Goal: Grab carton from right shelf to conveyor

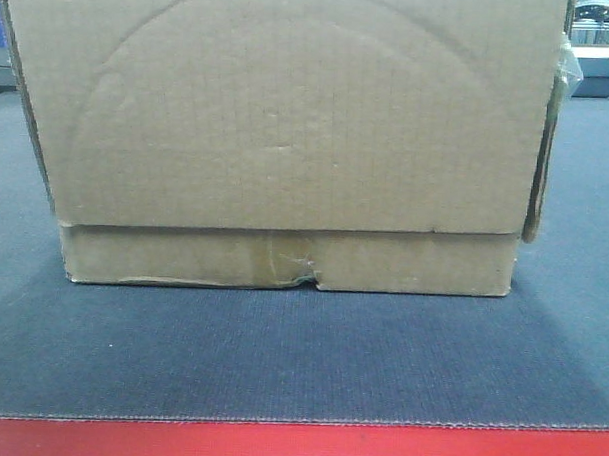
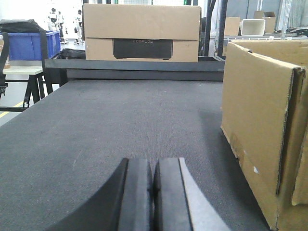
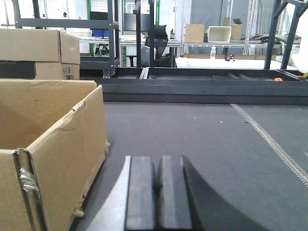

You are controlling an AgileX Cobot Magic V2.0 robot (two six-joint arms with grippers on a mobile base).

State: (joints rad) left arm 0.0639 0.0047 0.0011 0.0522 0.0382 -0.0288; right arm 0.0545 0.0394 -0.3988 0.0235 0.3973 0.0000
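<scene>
On the left, the left gripper (image 2: pixel 153 192) hangs low over the conveyor (image 2: pixel 106 130), its two dark pads pressed flat together with nothing between them. Far beyond it, past the belt's end, a blue bin (image 2: pixel 30 44) sits on a stand at the left, and a second cardboard box with a black panel (image 2: pixel 142 32) rests on a dark frame.

In the middle stands the carton (image 1: pixel 288 137), wide and plain brown, squarely on the dark grey woven belt (image 1: pixel 300 358). A faint arc is creased across its near face, and clear tape with a small torn patch marks the middle of its lower seam. The red strip (image 1: pixel 297 446) runs along the belt's near edge, just in front of the box. From the left wrist view the carton's side (image 2: pixel 260 120) rises to the right of the closed pads, near but not touching. No gripper has hold of it.

On the right, the right gripper (image 3: pixel 158 197) is likewise closed on nothing, pads together above the belt (image 3: pixel 216 144). The carton's open top and corner (image 3: pixel 53 144) lie just to its left, apart from it. Far off are dark racking (image 3: pixel 67 24) and a white table (image 3: pixel 231 61).
</scene>
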